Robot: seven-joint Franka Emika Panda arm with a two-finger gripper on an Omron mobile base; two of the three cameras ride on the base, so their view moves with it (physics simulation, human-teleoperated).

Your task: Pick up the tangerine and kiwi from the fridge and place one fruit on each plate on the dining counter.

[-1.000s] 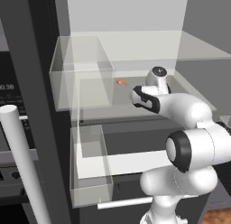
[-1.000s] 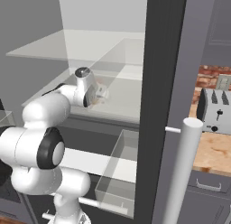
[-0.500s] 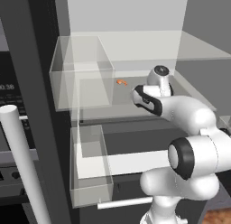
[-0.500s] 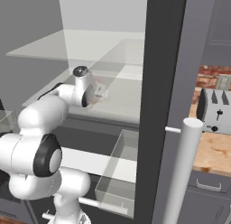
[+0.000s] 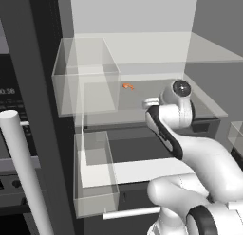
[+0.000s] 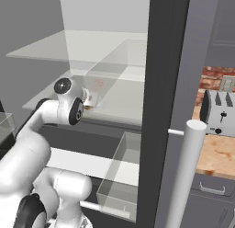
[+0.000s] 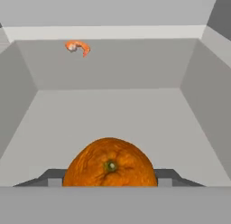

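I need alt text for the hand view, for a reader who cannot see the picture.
A tangerine sits close to the camera between the two dark fingertips of the gripper, which is shut on it. Behind it stretches the pale floor of a fridge compartment, with a small orange shrimp-like item near the back wall.

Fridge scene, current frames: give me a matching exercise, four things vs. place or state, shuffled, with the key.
Things
1. tangerine
2. small orange item
3. toaster
4. fridge handle

Place or state
A. pale upright cylinder in the foreground, on the open door
B. on a wood-topped counter outside the fridge, in the right base view
C. between the fingertips of the shut gripper
D. far back on the grey shelf, apart from the gripper

Pairs: 1-C, 2-D, 3-B, 4-A
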